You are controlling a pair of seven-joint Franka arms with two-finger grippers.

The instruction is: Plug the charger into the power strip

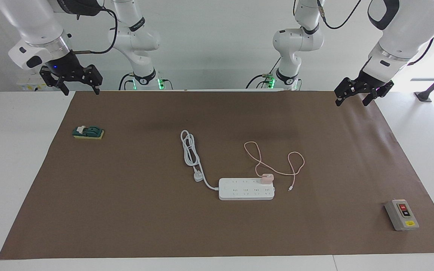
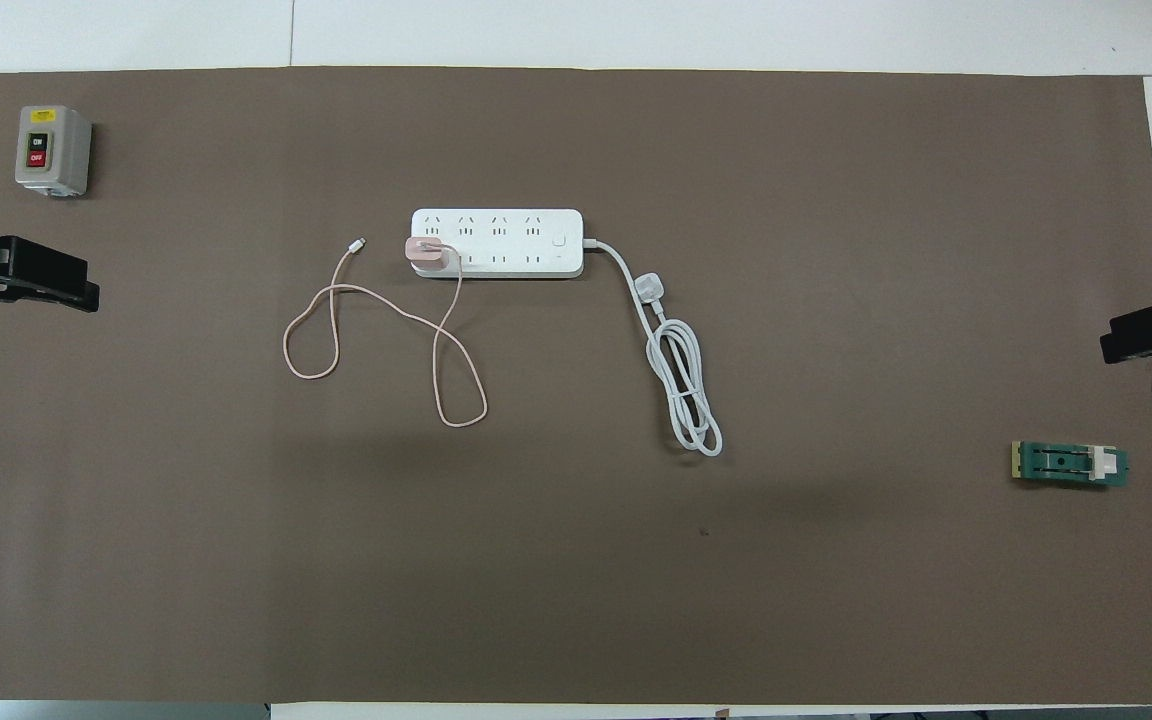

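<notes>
The white power strip (image 1: 239,192) lies flat in the middle of the brown mat and also shows in the overhead view (image 2: 516,240). The pale-pink charger (image 1: 266,178) sits on the strip's row of outlets nearer the robots, at the end toward the left arm; it also shows in the overhead view (image 2: 425,250). Its thin pink cable (image 1: 250,142) loops on the mat nearer the robots. My left gripper (image 1: 352,101) hangs open and empty over the mat's edge at the left arm's end (image 2: 16,275). My right gripper (image 1: 81,90) hangs open and empty over the mat's edge at the right arm's end (image 2: 1151,335).
The strip's thick white cord ends in a white three-pin plug (image 1: 198,177) and coils nearer the robots. A grey box with red and black buttons (image 1: 401,214) stands at the left arm's end, farther out. A small green and yellow block (image 1: 88,132) lies at the right arm's end.
</notes>
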